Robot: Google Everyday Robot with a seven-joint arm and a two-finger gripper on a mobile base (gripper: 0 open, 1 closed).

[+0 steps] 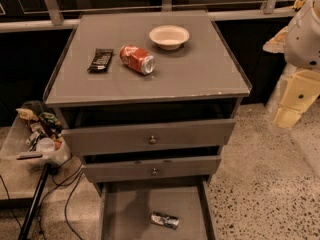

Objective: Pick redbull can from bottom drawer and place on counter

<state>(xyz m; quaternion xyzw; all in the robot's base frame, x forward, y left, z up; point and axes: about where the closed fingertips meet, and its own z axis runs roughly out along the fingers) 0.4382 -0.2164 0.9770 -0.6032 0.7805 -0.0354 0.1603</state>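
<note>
The redbull can [165, 220], slim and silvery with dark blue patches, lies on its side on the floor of the open bottom drawer [125, 214], near its middle front. The counter [200, 79] is the broad grey top of the cabinet. My gripper [292, 106] hangs at the right edge of the view, beside the cabinet, level with the counter's front edge. It is well above and to the right of the can and holds nothing that I can see.
On the counter lie a red soda can [137, 59] on its side, a dark snack packet [100, 59] and a white bowl [169, 36]. Two knobbed upper drawers [150, 138] stand slightly open. A bin of clutter [35, 134] and cables are on the left.
</note>
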